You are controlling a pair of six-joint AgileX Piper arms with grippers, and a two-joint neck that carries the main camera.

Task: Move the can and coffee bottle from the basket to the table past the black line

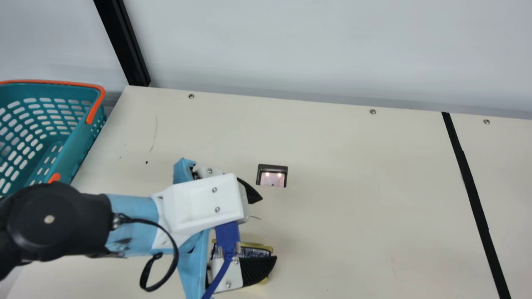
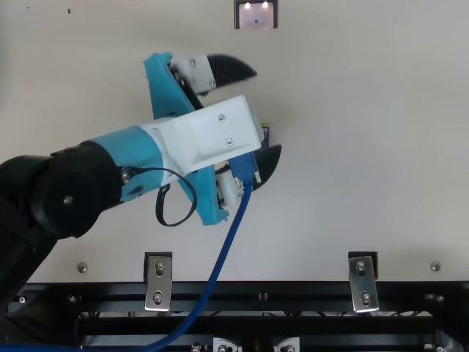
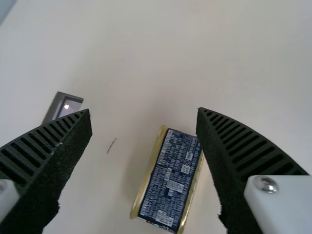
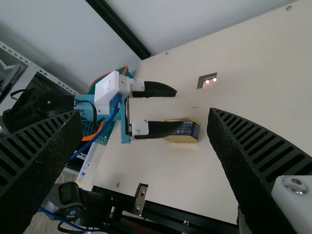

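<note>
1. Basket point(image 1: 70, 158): left of the can point(image 3: 170, 178).
2. Left end effector point(image 1: 267, 228): released, over the can on the table point(image 1: 353, 187); advise centring fingers across its narrow width before closing.
3. Black line point(image 1: 474, 191): right of the can.
4. Right end effector point(image 4: 145, 111): released.

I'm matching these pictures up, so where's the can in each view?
Main view: the can, lower middle, partly behind the left gripper.
Top view: a sliver of can, just right of centre.
Left wrist view: can, bottom middle.
Right wrist view: can, just right of centre.
Landmark in all four: the small dark-framed rectangle.
</note>
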